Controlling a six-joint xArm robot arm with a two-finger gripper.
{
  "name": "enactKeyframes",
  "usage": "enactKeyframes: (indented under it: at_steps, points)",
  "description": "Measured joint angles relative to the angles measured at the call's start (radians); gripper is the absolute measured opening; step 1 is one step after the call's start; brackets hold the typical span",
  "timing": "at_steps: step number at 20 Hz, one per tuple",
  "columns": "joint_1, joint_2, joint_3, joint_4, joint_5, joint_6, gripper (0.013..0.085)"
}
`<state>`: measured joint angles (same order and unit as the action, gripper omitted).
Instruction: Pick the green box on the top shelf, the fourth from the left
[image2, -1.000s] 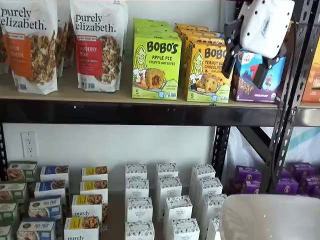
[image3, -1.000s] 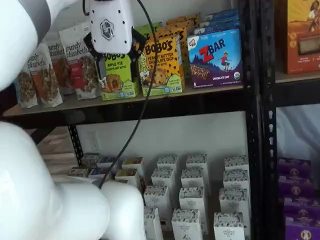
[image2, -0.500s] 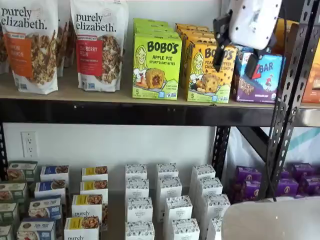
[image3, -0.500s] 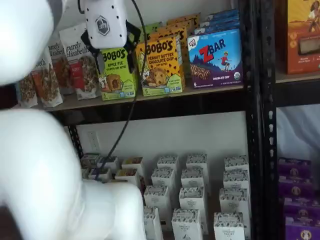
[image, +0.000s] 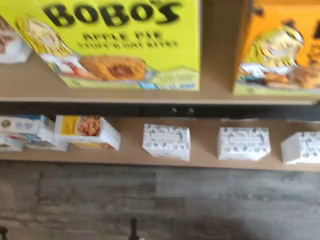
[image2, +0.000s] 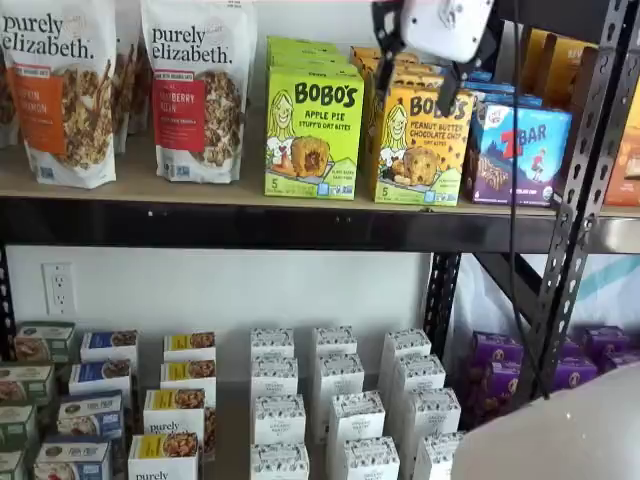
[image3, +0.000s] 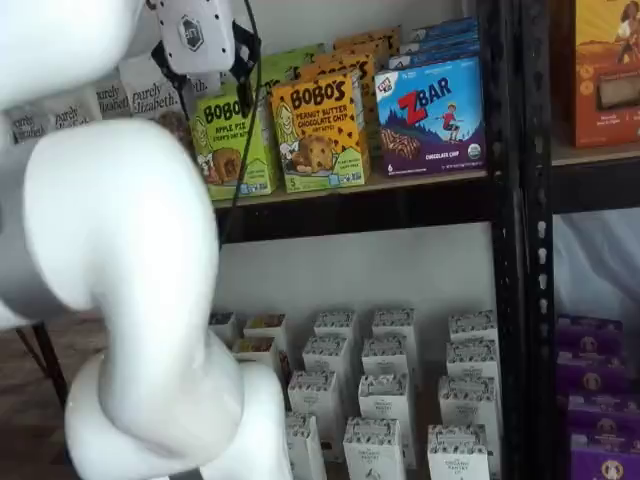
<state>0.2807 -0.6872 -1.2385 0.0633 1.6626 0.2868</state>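
The green box (image2: 313, 130) stands upright on the top shelf (image2: 140, 182), with more green boxes lined up behind it. It also shows in a shelf view (image3: 238, 145) and, close and blurred, in the wrist view (image: 125, 45). My gripper (image2: 418, 80) hangs at the shelf view's top edge, to the right of the green box and in front of the upper part of the yellow-orange Bobo's box (image2: 418, 150). In a shelf view the gripper (image3: 210, 85) overlaps the green box's top. Its black fingers stand apart with nothing between them.
Purely Elizabeth granola bags (image2: 195, 90) stand left of the green box, and a blue ZBar box (image2: 520, 150) sits further right. A perforated black upright (image2: 575, 200) rises at the right. Small white cartons (image2: 335, 400) fill the lower level. My white arm (image3: 130, 260) blocks the left side.
My gripper has moved left and upward along the top shelf, from in front of the ZBar box to in front of the yellow-orange box, nearer the green box. The boxes have not moved.
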Motion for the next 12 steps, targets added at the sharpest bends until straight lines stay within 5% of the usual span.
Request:
enactKeyframes:
  at_steps: [12]
  points:
    - [0.104,0.234,-0.166,-0.014,-0.077,0.096,0.0850]
